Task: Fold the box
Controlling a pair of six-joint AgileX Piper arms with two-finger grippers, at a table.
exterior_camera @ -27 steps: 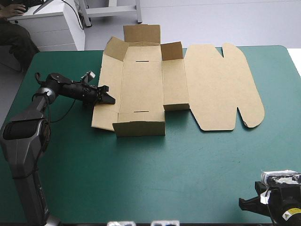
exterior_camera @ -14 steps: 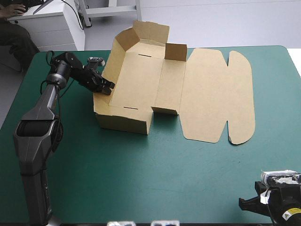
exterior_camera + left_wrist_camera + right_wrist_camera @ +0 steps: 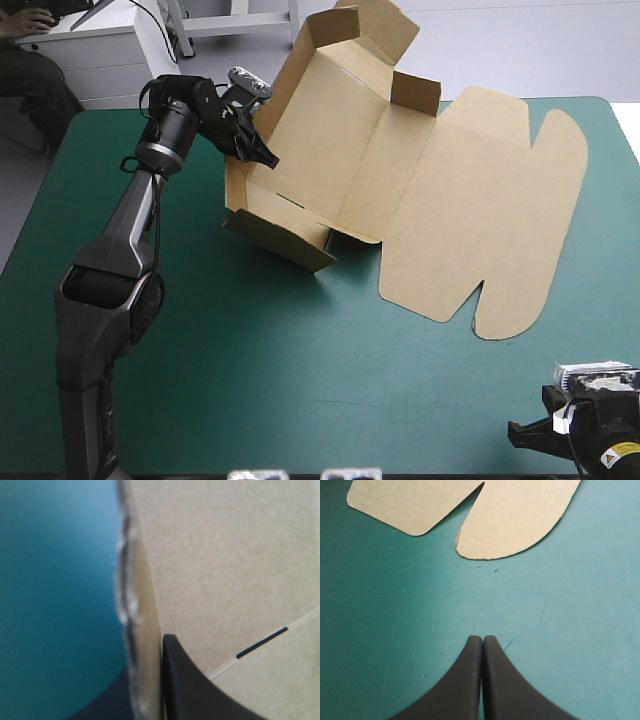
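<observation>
While the left fingers point(image 3: 200, 695) clamp a side wall of the box point(image 3: 340, 150), the board pinched between them, that wall is best swung upright about its crease without dragging the sheet. The held side is tilted off the table point(image 3: 300, 380) near its far left corner. The lid point(image 3: 490, 220) extends toward the right edge. The right fingers point(image 3: 470, 680), pressed together and empty, point at the lid's rounded end.

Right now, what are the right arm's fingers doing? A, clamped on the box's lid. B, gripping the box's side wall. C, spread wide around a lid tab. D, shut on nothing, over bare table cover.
D: in the right wrist view the right arm's fingers meet in one pointed arch over the teal-green cover, and the box lies ahead of them, its rounded lid tabs untouched.
</observation>
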